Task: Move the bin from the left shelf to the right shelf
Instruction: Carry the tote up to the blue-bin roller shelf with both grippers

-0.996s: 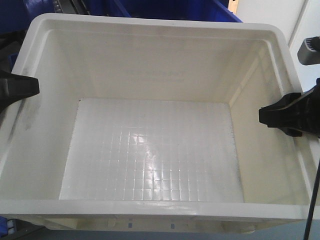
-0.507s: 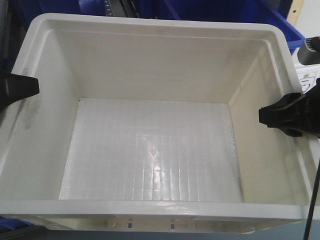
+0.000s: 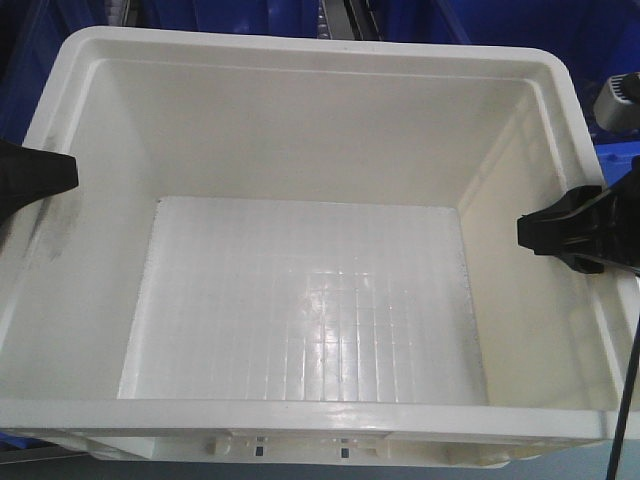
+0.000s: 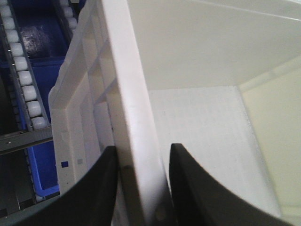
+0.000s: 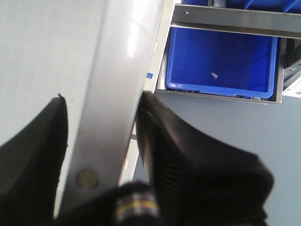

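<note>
At the far left, white rollers [image 4: 23, 70] run along a shelf track with blue plastic beneath them. Beside them the left gripper [image 4: 141, 186] straddles the ribbed left rim of the bin [image 3: 300, 130], one black finger [image 4: 101, 188] outside the wall and one inside, clamped on it. The white bin, empty, fills the front view between the two arms. It looks carried clear of any shelf, though its underside is hidden. At the right, the right gripper [image 5: 101, 155] pinches the opposite rim the same way, and past it a blue crate [image 5: 218, 56] sits in a metal shelf frame [image 5: 225, 19]. Each hold is a narrow pinch on smooth plastic, so if one arm leads the other the bin could twist, slip out and drop a side. Its corners could also catch on the shelf frame. There are one white bin, two grippers and two rows of rollers. One blue crate shows whole and others only in part, so their total cannot be told.
</note>
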You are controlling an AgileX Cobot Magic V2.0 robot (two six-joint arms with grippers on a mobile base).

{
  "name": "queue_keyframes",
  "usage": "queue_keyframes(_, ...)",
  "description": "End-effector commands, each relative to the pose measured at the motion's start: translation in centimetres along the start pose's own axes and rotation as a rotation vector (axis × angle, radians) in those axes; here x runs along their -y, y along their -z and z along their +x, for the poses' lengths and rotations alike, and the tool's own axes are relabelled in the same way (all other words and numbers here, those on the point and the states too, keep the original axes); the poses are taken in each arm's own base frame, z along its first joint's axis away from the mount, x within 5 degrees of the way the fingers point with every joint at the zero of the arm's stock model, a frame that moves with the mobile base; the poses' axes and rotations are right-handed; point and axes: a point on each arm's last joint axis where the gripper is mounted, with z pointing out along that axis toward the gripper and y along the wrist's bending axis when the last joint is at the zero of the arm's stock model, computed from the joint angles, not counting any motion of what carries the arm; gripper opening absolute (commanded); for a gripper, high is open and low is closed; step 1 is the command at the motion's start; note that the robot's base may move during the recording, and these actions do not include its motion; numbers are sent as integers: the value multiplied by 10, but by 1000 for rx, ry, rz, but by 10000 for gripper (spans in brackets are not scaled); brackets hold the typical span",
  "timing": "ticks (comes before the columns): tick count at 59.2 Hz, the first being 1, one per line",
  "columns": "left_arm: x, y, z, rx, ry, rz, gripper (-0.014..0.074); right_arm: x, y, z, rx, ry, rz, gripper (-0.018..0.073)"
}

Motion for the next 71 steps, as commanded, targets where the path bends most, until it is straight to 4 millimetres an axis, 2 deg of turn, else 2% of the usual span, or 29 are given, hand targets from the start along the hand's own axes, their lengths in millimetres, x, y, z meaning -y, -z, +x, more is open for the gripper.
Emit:
queue_keyframes(1, 22, 13, -14, 114, 57, 148, -6, -12, 14, -20, 175, -77, -90, -4)
queue_keyframes(71, 22, 13, -14, 114, 56, 148, -6, -12, 14, -20, 175, -77, -90, -4)
